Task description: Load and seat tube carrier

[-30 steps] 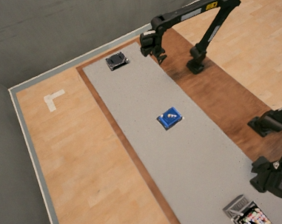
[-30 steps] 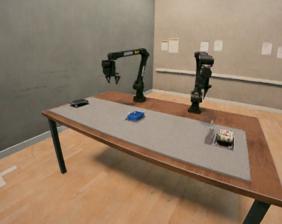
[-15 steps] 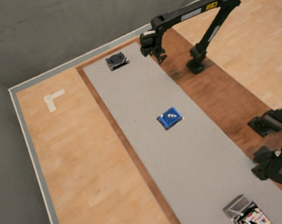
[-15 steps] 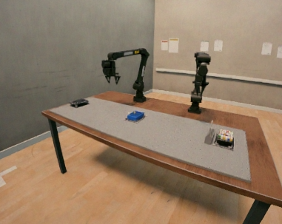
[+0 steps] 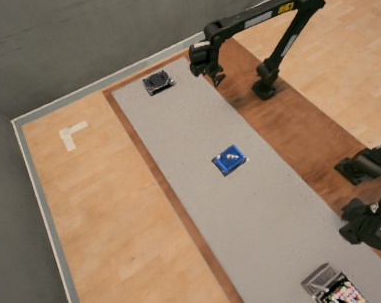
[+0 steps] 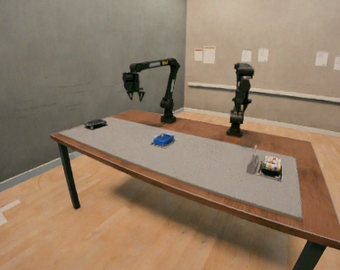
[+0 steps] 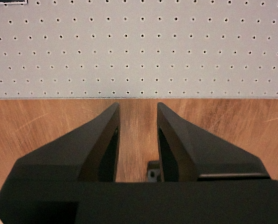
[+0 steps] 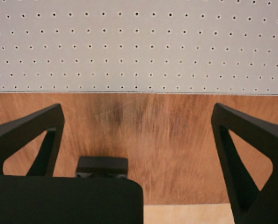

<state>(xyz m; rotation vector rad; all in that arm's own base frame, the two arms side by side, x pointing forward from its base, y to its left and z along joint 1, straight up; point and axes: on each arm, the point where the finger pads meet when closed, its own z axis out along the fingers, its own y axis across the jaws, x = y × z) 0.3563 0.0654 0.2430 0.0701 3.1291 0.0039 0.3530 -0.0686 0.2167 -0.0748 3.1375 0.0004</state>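
Observation:
The blue carrier TC [image 5: 227, 166] [image 6: 162, 142] sits in the middle of the mat with small pale caps showing on top; their wells cannot be read. The dark raised nest N2 [image 5: 158, 82] [image 6: 95, 124] holds no carrier. The rack R1 [image 6: 272, 174] is full of coloured vial caps [image 5: 344, 292] [image 6: 272, 163]. Beside it stands the grey holder H1 [image 5: 324, 275] [image 6: 252, 164]; the pale forceps T1 appear to be in it, their tips' slots unreadable. My left gripper [image 7: 138, 111] is slightly open and empty, behind the mat. My right gripper [image 8: 137, 111] [image 6: 136, 98] is wide open and empty, high up.
The grey perforated mat [image 5: 188, 169] [image 6: 203, 164] [image 7: 142, 60] [image 8: 145, 55] runs along the brown table [image 5: 308, 134] [image 7: 65, 120] [image 8: 150, 145]. A dark wall [image 5: 63, 29] [image 6: 78, 39] rises beyond the N2 end. Both arms stand over the table's rear strip, well apart.

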